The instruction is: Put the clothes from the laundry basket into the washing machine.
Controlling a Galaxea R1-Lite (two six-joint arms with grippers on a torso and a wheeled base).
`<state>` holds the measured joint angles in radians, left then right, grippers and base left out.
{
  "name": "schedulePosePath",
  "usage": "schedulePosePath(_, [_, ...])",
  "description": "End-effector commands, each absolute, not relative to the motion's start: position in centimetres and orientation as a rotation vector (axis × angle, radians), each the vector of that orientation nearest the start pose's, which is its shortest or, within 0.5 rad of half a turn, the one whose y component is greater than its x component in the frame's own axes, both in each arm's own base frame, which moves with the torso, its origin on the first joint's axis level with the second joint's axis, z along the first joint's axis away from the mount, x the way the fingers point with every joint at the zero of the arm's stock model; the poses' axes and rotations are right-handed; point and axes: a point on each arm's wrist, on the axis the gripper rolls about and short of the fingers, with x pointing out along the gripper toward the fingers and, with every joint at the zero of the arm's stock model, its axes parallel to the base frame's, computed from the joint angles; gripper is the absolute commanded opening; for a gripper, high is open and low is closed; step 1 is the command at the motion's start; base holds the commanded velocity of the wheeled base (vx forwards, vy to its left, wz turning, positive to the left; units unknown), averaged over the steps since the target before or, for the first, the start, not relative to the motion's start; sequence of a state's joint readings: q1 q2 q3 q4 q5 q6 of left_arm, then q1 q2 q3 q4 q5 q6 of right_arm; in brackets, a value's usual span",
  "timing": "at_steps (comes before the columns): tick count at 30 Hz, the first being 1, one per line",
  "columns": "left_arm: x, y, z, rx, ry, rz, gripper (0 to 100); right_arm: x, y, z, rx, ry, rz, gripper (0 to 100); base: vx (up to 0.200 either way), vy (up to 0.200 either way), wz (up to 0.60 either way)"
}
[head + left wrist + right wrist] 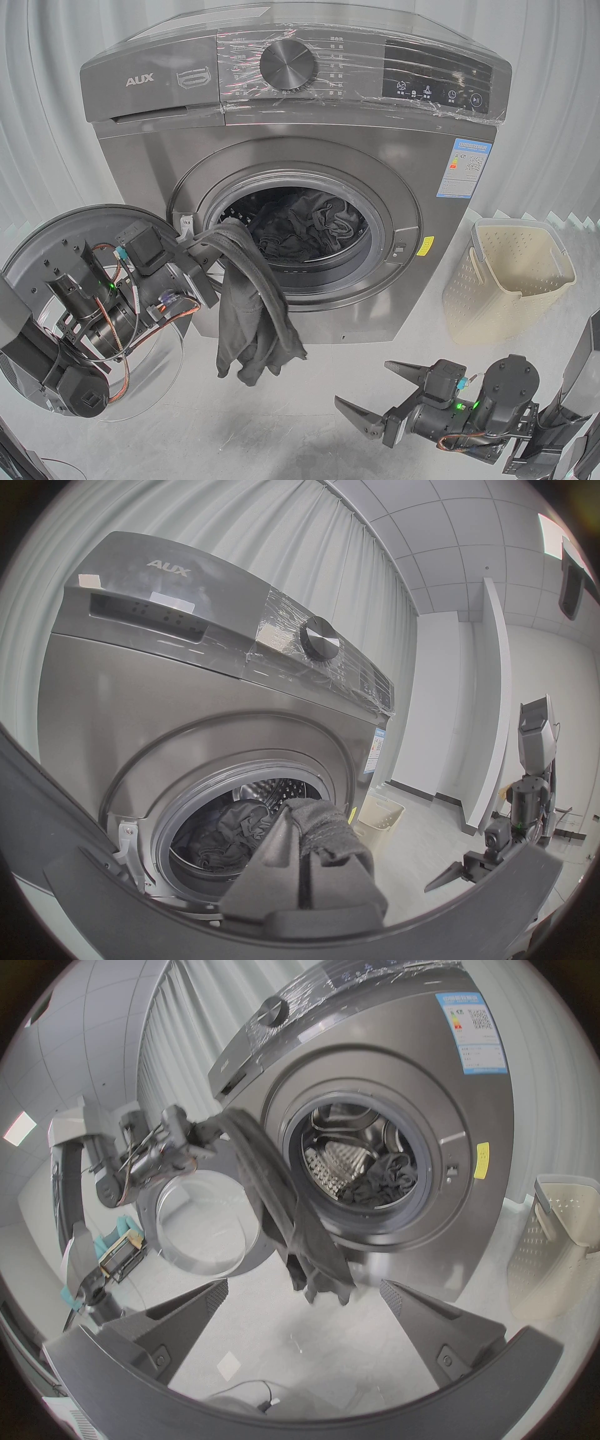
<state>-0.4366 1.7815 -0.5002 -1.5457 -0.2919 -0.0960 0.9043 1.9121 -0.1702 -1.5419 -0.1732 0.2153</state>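
Head view: left gripper (199, 245) clamps the dark garment (253, 312), apparently soft and light, at a bunched fold, tails dangling; right gripper (362, 382) gapes empty.

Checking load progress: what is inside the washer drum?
Dark clothes lie heaped in the perforated drum. Anything beneath them is hidden, as is the drum's floor behind the front rim.

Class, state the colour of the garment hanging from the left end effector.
Dark grey, nearly black; the garment shows best in the head view.
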Motion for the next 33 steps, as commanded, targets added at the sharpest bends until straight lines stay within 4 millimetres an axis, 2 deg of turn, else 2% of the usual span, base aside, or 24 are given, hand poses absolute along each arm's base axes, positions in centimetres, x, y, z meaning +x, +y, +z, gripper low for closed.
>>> schedulePosePath(1, [25.8,-12.9,17.2,-0.112,-0.232,-0.743,0,14.9,19.0,7.1,0.078,0.285,0.72,100,0.0,0.0,0.0])
schedulePosePath(3, [25.8,-13.0,17.1,-0.11,-0.229,-0.746,0,15.7,19.3,7.2,0.087,0.268,0.701,100,0.0,0.0,0.0])
schedulePosePath(11, [25.5,-13.8,17.4,-0.115,-0.242,-0.778,0,22.1,20.5,6.0,0.107,0.206,0.582,100,0.0,0.0,0.0])
schedulePosePath(14, [25.5,-14.0,17.5,-0.115,-0.245,-0.789,0,23.7,21.2,5.3,0.103,0.191,0.58,100,0.0,0.0,0.0])
schedulePosePath(15, [25.5,-14.0,17.5,-0.115,-0.245,-0.789,0,23.7,21.2,5.3,0.103,0.191,0.58,100,0.0,0.0,0.0])
schedulePosePath(18, [25.6,-14.0,17.8,-0.115,-0.258,-0.792,0,25.7,22.1,4.9,0.108,0.158,0.564,100,0.0,0.0,0.0])
schedulePosePath(27, [25.5,-14.4,17.6,-0.116,-0.252,-0.806,0,28.9,23.1,4.8,0.128,0.114,0.553,100,0.0,0.0,0.0])
schedulePosePath(33, [25.8,-15.0,17.1,-0.118,-0.236,-0.808,0,29.1,24.6,4.8,0.106,0.108,0.606,100,0.0,0.0,0.0])
